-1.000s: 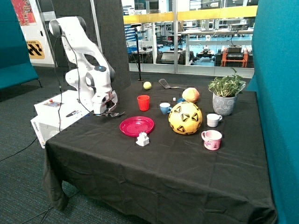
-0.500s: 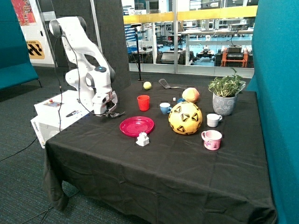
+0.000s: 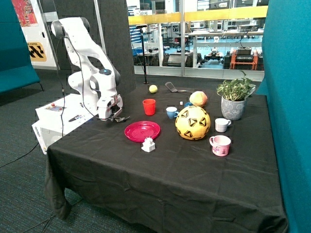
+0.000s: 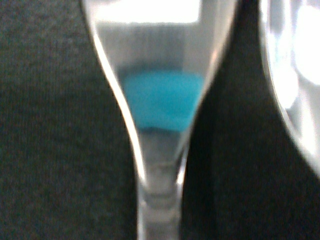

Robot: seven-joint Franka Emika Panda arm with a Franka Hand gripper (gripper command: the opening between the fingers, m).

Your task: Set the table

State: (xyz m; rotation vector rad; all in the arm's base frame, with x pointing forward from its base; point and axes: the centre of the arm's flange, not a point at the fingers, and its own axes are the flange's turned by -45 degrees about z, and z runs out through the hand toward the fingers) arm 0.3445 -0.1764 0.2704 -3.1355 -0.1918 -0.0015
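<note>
The table (image 3: pixel 160 179), black cloth over it, carries everything; landmark is the red plate (image 3: pixel 142 131) near the middle of its robot-side half. The arm (image 3: pixel 90 73) bends down at the table edge beside the plate, on the side away from the ball. The yellow soccer ball (image 3: pixel 193 123) sits on the plate's other side, potted plant (image 3: pixel 235 99) beyond the ball. Red cup (image 3: pixel 149 107) is just behind the plate, blue cup (image 3: pixel 171 112) between plate and ball, pink mug (image 3: pixel 220 145) and white mug (image 3: pixel 222 124) past the ball. A small white block (image 3: pixel 148 144) is just in front of the plate. The gripper (image 3: pixel 113 116) is low at shiny cutlery (image 3: pixel 121 118) lying beside the plate; cannot tell if it is apart or together.

The wrist view shows a metal utensil neck (image 4: pixel 160 150) very close over the cloth, a second shiny piece (image 4: pixel 292 75) right beside it.

Risks, as a guess: two utensils lie close, so the gripper may catch both or nudge one away; thin polished metal flat on cloth may slip, or the cloth may snag and drag the plate and block.
</note>
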